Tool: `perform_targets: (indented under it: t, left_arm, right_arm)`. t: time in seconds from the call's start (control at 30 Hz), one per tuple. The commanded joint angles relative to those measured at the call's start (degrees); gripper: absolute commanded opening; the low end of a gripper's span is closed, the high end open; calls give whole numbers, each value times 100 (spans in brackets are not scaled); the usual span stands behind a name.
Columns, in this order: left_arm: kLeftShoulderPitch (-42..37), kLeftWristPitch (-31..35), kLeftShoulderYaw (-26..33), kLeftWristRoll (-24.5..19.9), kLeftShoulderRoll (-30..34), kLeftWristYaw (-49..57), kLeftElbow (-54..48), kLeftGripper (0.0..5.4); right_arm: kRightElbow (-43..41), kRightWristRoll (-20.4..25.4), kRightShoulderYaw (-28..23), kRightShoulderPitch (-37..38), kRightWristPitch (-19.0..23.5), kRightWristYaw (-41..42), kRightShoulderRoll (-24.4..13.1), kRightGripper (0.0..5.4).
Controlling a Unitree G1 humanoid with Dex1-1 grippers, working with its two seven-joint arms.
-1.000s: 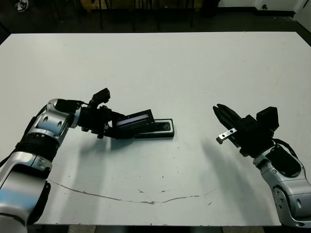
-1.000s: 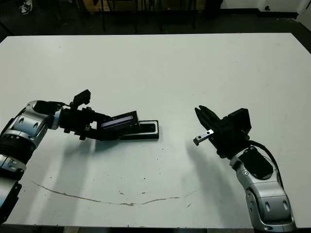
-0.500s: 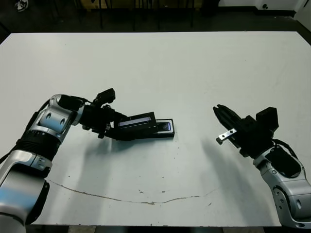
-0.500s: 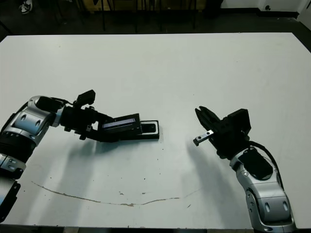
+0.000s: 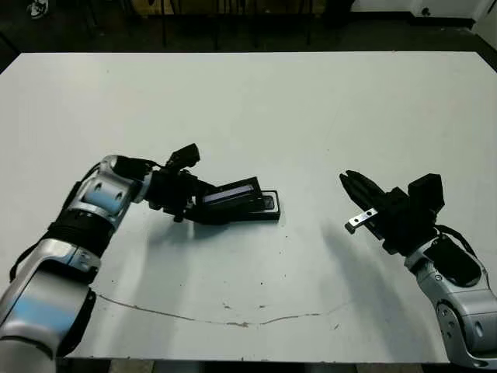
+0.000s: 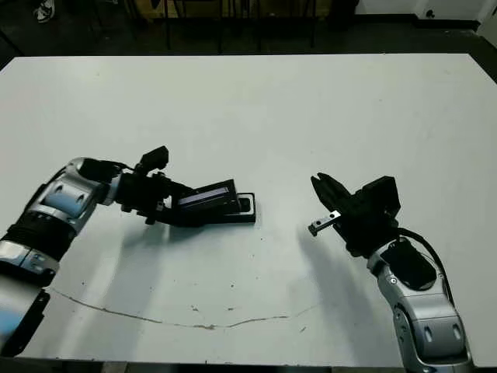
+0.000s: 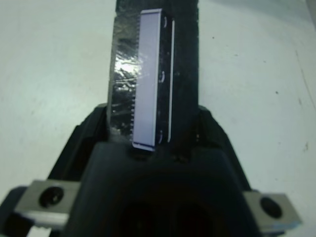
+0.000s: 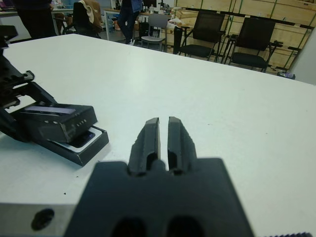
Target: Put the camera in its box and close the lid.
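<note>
Since a second ago my left arm has carried the lid [image 5: 230, 194] rightward and lowered it, so it now covers most of the box [image 5: 268, 211] where before it stood tilted up off the box's left end; the right arm has kept its place. My left gripper [image 5: 203, 203] has its jaws clamped on the lid at the lid's left end, and the left wrist view shows the pale grey strip [image 7: 148, 79] running along the lid's face straight out from between the black fingers [image 7: 79, 143]. From the head views the lid slopes a little, its left end lower and its right end up on the box. Only the right end of the box shows past the lid, with a bit of white lining and something dark and glossy inside it; I take that for the camera [image 8: 85, 139], though I see only this small part and cannot make out the lens. The box lies on the white worktop [image 5: 311, 109] a little left of centre, in the near half. My right gripper [image 6: 320, 186] hangs above the worktop well to the right of the box, touching nothing, and the right wrist view shows its jaws nearly together with only a thin slit between the two fingers [image 8: 148, 136]. A thin dark scratch [image 5: 194, 317] runs across the worktop near the front edge.
</note>
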Motion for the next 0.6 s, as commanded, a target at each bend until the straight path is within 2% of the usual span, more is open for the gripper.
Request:
perform_targets:
  t: [0.03,0.33,0.43,0.6]
  left_arm:
    - [55,-92,-413,383,-281,-73,374,281]
    - [-358,-26,-829,730,-545,-339,647,281]
    - [-470,-180,-915,822,-605,-330,564,281]
    - [-574,-475,-935,864,-800,-326,572,281]
  right_arm:
    - [-69,-27,19,93,142,-40,-46,0]
    - [-52,-13,9,125,87,6,-42,0]
    - [25,-40,25,117,-46,45,-29,0]
    - [-25,-62,47,126,4,16,-46,0]
